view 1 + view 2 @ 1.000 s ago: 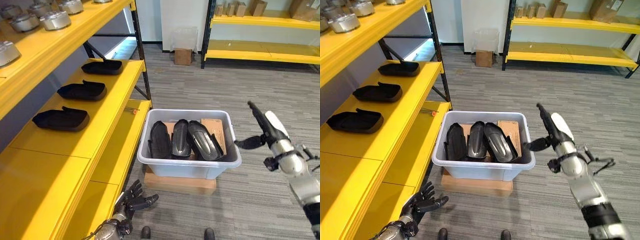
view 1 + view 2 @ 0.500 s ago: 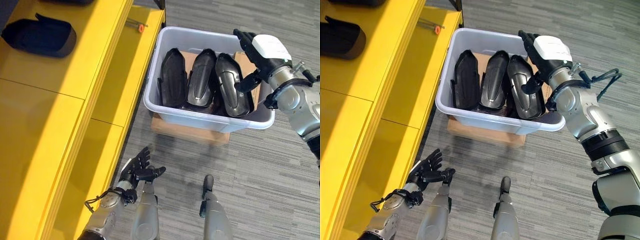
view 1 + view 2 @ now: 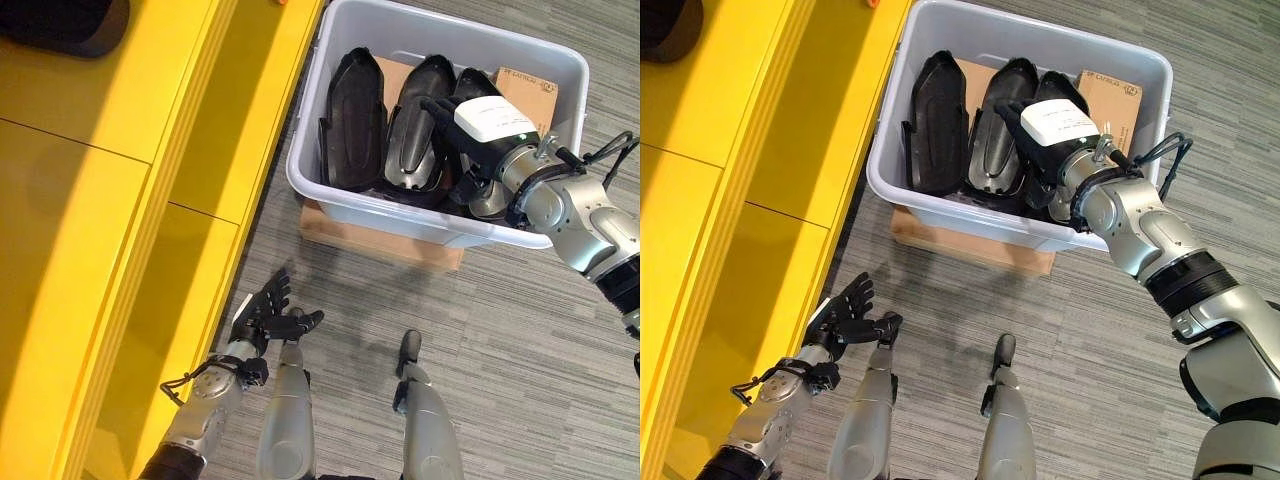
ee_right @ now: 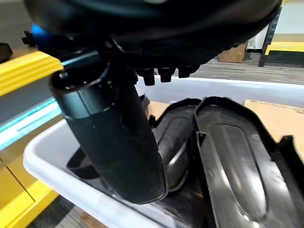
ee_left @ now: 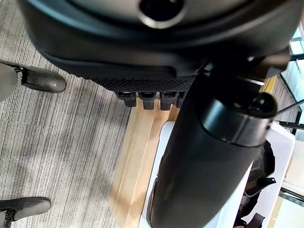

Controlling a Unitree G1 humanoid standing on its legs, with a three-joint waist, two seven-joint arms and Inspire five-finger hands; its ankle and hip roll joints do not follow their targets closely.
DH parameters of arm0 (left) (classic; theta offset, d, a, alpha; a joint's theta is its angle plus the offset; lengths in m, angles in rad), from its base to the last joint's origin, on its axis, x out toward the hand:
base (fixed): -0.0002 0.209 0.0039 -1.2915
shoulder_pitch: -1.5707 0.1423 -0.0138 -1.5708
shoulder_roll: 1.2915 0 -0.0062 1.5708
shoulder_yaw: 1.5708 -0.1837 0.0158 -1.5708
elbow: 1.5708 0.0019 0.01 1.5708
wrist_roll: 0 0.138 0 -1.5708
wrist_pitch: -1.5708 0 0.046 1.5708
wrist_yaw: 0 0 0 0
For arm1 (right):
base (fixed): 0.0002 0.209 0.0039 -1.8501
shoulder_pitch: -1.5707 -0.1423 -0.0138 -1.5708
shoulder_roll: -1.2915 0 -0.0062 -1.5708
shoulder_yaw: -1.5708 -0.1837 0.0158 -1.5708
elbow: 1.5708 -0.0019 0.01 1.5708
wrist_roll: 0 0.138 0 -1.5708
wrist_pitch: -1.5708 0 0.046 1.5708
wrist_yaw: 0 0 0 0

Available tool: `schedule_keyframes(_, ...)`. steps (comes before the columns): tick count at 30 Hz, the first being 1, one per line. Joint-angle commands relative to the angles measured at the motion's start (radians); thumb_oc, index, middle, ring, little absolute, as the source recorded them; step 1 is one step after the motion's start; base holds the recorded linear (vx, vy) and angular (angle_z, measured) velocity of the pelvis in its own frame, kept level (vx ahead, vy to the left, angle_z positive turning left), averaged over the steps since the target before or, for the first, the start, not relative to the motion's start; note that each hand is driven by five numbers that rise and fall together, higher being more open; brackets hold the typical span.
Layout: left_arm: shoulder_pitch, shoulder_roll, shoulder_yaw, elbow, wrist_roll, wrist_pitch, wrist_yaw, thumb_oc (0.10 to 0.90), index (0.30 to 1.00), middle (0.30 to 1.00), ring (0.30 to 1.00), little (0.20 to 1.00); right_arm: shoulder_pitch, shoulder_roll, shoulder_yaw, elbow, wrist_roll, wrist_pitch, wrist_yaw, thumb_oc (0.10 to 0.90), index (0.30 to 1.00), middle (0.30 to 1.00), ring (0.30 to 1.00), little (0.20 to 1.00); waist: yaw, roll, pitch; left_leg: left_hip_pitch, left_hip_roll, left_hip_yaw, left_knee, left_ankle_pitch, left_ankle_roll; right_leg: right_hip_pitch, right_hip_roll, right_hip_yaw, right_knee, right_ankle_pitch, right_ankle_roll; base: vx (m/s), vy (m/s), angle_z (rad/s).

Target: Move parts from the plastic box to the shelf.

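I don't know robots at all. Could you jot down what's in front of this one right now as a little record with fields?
Container: grey plastic box on the floor, resting on a flat cardboard piece
Contents: three black parts standing side by side, plus a brown carton
Shelf: yellow shelf to the robot's left, three black parts lying on it
Right robot hand: reaching into the box over the rightmost part; grip cannot be told
Left robot hand: low beside the shelf, fingers spread, holding nothing

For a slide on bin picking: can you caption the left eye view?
Right hand reaching into the grey plastic box over three black moulded parts, beside the yellow shelf; left hand open low above the floor.
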Motion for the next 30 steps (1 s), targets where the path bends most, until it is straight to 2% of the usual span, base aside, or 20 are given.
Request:
schedule_keyframes(1,0.018,0.042,0.019,-0.119,0.067,-0.083,0.011,0.9,1.0,1.0,1.0,1.0,-0.125,-0.081,0.005,-0.037,-0.015,-0.014,-0.027,0.9,1.0,1.0,1.0,1.0,-0.005,-0.052,-0.045,0.013,0.039,0.018,0.071,-0.064,0.001,-0.026,-0.003,0.012,-0.031,0.086,-0.054,0.0,0.0,0.0)
schedule_keyframes(5,-0.001,0.035,0.018,-0.099,0.077,-0.084,0.03,0.9,1.0,1.0,1.0,1.0,-0.112,-0.107,-0.003,-0.039,-0.012,-0.006,-0.028,0.9,1.0,1.0,1.0,1.0,-0.009,-0.066,-0.023,0.003,0.045,0.017,0.077,-0.064,-0.001,-0.038,0.004,0.012,-0.028,0.087,-0.055,0.0,0.0,0.0)
schedule_keyframes(10,-0.002,0.031,0.031,-0.093,0.065,-0.089,0.048,0.9,1.0,1.0,1.0,1.0,-0.105,-0.138,-0.012,-0.015,-0.018,0.005,-0.043,0.9,1.0,1.0,1.0,1.0,-0.016,-0.067,-0.003,-0.008,0.052,0.019,0.071,-0.058,-0.004,-0.061,0.012,0.015,-0.022,0.088,-0.056,0.0,0.0,0.0)
schedule_keyframes(21,0.02,0.044,0.056,-0.128,0.028,-0.1,0.058,0.9,1.0,1.0,1.0,1.0,-0.208,-0.172,0.028,0.093,-0.03,0.025,-0.086,0.9,1.0,1.0,1.0,1.0,-0.018,-0.036,0.004,-0.1,0.057,0.025,0.048,-0.033,-0.01,-0.185,0.018,0.02,-0.005,0.097,-0.051,0.0,-0.011,-0.04)
schedule_keyframes(25,0.022,0.04,0.059,-0.125,0.021,-0.101,0.062,0.9,1.0,1.0,1.0,1.0,-0.245,-0.177,0.056,0.112,-0.027,0.026,-0.089,0.9,1.0,1.0,1.0,1.0,-0.018,-0.033,0.004,-0.114,0.059,0.026,0.044,-0.029,-0.011,-0.207,0.019,0.022,0.002,0.096,-0.051,0.0,0.0,0.0)
schedule_keyframes(30,0.035,0.043,0.079,-0.132,0.014,-0.102,0.071,0.9,1.0,1.0,1.0,1.0,-0.301,-0.226,0.103,0.073,-0.024,0.024,-0.086,0.9,1.0,1.0,1.0,1.0,-0.02,-0.031,0.004,-0.131,0.06,0.024,0.029,-0.021,-0.011,-0.235,0.02,0.018,0.017,0.089,-0.053,0.04,-0.021,0.02)
